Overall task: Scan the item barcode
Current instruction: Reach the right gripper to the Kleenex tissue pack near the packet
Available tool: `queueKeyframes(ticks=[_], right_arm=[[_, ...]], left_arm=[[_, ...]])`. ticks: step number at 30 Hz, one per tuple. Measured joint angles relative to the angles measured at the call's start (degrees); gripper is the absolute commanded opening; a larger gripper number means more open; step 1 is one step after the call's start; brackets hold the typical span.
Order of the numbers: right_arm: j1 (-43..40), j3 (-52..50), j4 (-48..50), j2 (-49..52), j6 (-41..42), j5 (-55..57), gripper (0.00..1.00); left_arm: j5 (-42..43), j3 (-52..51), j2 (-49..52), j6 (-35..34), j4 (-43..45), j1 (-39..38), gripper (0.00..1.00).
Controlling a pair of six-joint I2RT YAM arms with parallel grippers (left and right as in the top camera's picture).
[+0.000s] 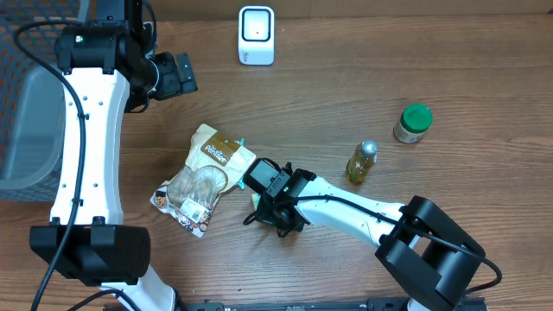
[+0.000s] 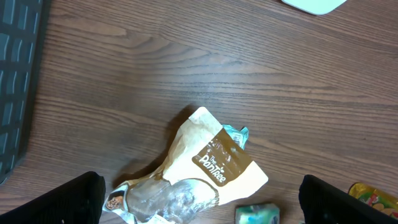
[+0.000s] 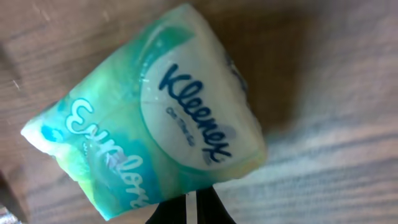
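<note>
A teal and white Kleenex tissue pack (image 3: 149, 124) fills the right wrist view, lying on the wooden table. My right gripper (image 3: 191, 208) is shut on its lower edge, fingers nearly touching. From overhead the right gripper (image 1: 262, 206) sits at the table's middle and covers most of the pack. One corner of the pack (image 2: 257, 213) shows in the left wrist view. The white barcode scanner (image 1: 256, 34) stands at the back edge. No barcode shows on the pack in any view. My left gripper (image 1: 177, 76) hangs open, high at the back left, with nothing between its fingers (image 2: 62, 199).
A beige snack bag (image 1: 206, 177) lies just left of the right gripper. A small yellow bottle (image 1: 361, 162) and a green-lidded jar (image 1: 414, 123) stand to the right. A grey bin (image 1: 26, 130) sits at the left edge.
</note>
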Motion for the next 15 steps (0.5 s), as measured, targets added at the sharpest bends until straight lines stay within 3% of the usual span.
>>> queueKeyframes(ticks=[6,15], right_arm=[[0.0,0.0,4.8,0.0,0.3,5.8,0.16],[0.0,0.0,4.4,0.0,0.2,14.3,0.15]], left_arm=[[0.0,0.0,0.0,0.0,0.0,0.0,1.0],[0.0,0.0,0.0,0.0,0.0,0.0,1.0]])
